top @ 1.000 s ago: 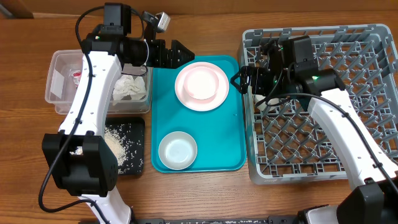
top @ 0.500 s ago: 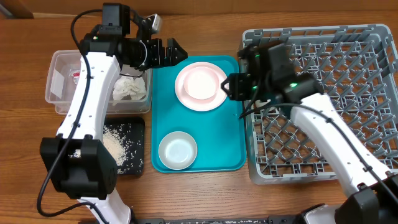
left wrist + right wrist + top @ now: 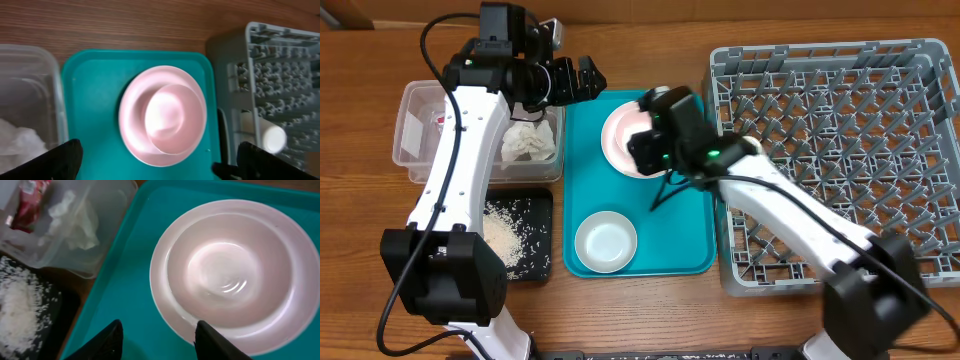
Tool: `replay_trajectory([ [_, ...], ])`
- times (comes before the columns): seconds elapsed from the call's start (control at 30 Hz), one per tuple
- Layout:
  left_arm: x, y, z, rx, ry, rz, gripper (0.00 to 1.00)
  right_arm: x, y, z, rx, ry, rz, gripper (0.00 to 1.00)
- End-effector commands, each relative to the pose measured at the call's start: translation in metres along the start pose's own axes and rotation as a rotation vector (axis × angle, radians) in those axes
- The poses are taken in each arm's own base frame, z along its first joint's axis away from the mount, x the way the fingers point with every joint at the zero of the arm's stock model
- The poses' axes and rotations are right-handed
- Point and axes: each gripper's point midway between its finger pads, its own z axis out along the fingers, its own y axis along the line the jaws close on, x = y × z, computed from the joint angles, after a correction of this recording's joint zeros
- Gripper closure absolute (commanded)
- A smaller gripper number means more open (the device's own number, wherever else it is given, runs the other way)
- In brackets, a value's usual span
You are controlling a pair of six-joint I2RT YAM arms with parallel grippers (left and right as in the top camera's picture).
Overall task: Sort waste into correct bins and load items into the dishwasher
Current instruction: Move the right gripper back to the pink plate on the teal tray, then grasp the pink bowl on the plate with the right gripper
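Observation:
A pale pink plate [image 3: 620,150] with a small bowl [image 3: 225,270] nested on it sits at the back of the teal tray [image 3: 680,230]. My right gripper [image 3: 638,148] is open and empty, hovering over the plate's left rim [image 3: 160,290]; one finger is over the rim, the other over the tray. My left gripper [image 3: 588,82] is open and empty, above the tray's back left corner. In its wrist view the fingers [image 3: 162,165] frame the plate [image 3: 135,125]. A second bowl [image 3: 606,241] sits at the tray's front. A white cup [image 3: 272,137] lies in the grey dish rack [image 3: 840,120].
The clear tub [image 3: 415,150] at left holds the red wrapper [image 3: 442,120] and the white napkin [image 3: 528,142]. The black tray [image 3: 535,205] in front of it holds rice scraps [image 3: 505,235]. The rack stands to the right of the teal tray.
My right arm has swung left from the rack to above the pink plate. My left gripper has drawn back a little to the left.

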Motion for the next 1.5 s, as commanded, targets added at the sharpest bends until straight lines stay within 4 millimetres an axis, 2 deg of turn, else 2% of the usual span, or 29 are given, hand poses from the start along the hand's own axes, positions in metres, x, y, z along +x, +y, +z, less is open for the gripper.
replay_trajectory([
  [0.0,-0.016,0.018,-0.019,-0.112,-0.078,-0.013,0.00,0.003,-0.005,0.021,0.029,-0.003,-0.010,0.51],
  [0.23,-0.018,0.024,-0.019,-0.146,-0.087,-0.013,0.00,-0.013,-0.003,0.041,0.008,-0.083,-0.020,0.43],
  [0.37,-0.018,0.024,-0.018,-0.148,-0.086,-0.014,0.00,-0.019,-0.003,0.053,-0.004,-0.119,-0.024,0.43],
  [0.5,-0.018,0.027,-0.019,-0.165,-0.090,-0.014,0.00,-0.019,-0.004,0.064,-0.007,-0.129,-0.025,0.44],
  [0.7,-0.018,0.027,-0.019,-0.164,-0.090,-0.014,0.00,-0.008,-0.010,0.079,0.002,-0.103,-0.023,0.44],
  [0.97,-0.018,0.027,-0.019,-0.164,-0.090,-0.014,0.00,-0.002,-0.012,0.081,0.010,-0.079,-0.020,0.48],
  [1.1,-0.018,0.027,-0.019,-0.164,-0.090,-0.014,0.00,0.006,-0.015,0.082,0.022,-0.045,-0.016,0.48],
  [1.47,-0.018,0.027,-0.019,-0.164,-0.089,-0.014,0.00,0.011,-0.025,0.082,0.071,-0.031,-0.036,0.48],
])
